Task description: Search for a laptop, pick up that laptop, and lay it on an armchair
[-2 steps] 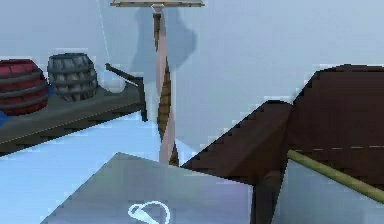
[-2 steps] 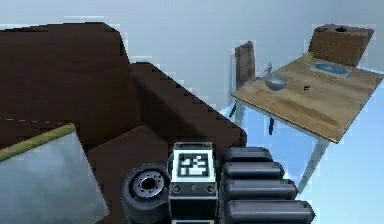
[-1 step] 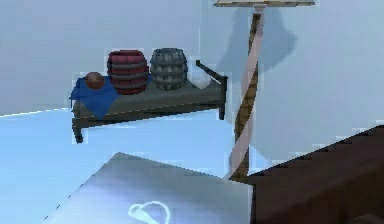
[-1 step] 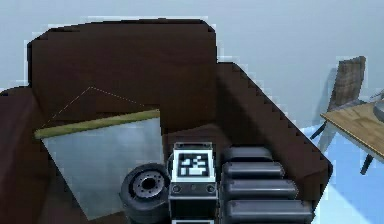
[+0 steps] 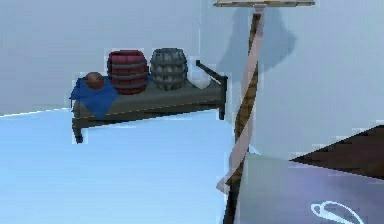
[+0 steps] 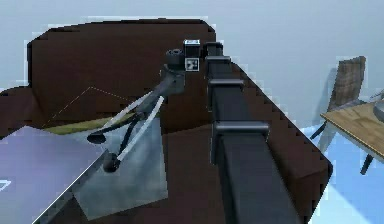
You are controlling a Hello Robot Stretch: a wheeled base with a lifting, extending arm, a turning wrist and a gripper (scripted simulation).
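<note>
A grey laptop (image 6: 40, 175) lies opened out at the arm side view's lower left, one panel (image 6: 135, 175) spread under the gripper's fingers. Its grey lid with a white mark also sits at the forward view's bottom right, laptop (image 5: 300, 195). Behind and beneath it spreads a dark brown armchair (image 6: 110, 55) with a broad back and arms. The dark arm bar (image 6: 235, 130) rises from the bottom edge, and the gripper (image 6: 108, 150) reaches down-left over the laptop and the seat. I cannot tell whether the gripper holds anything.
A wooden table (image 6: 360, 125) and a wicker chair (image 6: 348, 80) stand at the arm side view's right. Ahead, a low bed (image 5: 150, 100) carries two barrels (image 5: 128, 70), a ball, blue cloth and a pillow. A floor lamp pole (image 5: 250, 100) rises near the forward view's right. Pale floor lies before the bed.
</note>
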